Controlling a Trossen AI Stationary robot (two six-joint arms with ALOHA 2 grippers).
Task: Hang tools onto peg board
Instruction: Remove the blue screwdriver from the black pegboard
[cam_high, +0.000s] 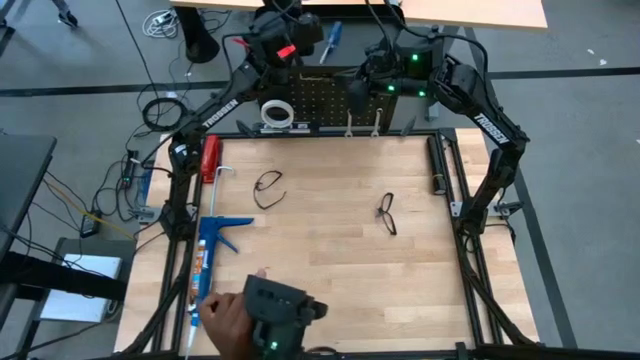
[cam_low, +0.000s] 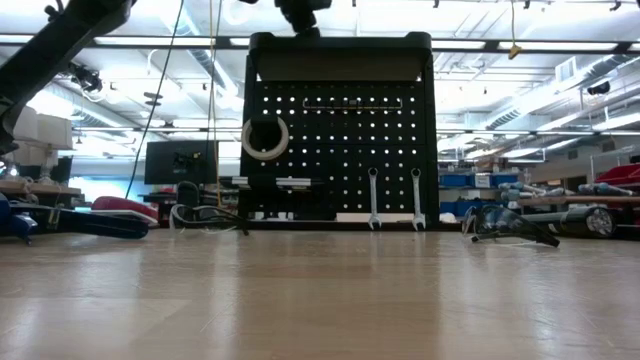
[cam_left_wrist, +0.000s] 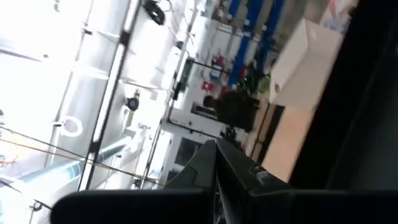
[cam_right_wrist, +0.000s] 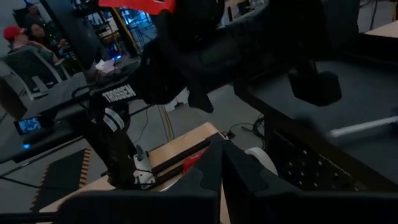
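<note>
The black peg board (cam_low: 340, 140) stands at the table's far edge. A white tape roll (cam_low: 264, 138) and two silver wrenches (cam_low: 373, 198) (cam_low: 417, 198) hang on its front. Two black-framed safety glasses (cam_high: 268, 188) (cam_high: 387, 213) lie on the tabletop. A blue-handled screwdriver (cam_high: 330, 42) shows beyond the board's top; what it rests on I cannot tell. My left gripper (cam_left_wrist: 215, 144) is shut, raised behind the board's left part (cam_high: 308, 30), nothing between its fingers. My right gripper (cam_right_wrist: 222, 144) is shut above the board's right part (cam_high: 358, 88), also without anything.
A red-handled tool (cam_high: 210, 158) and a long blue caulking gun (cam_high: 210, 250) lie along the table's left side. A person's hand (cam_high: 226, 314) reaches over the near edge beside a dark device (cam_high: 283, 310). Bare wood lies between the two glasses and the board.
</note>
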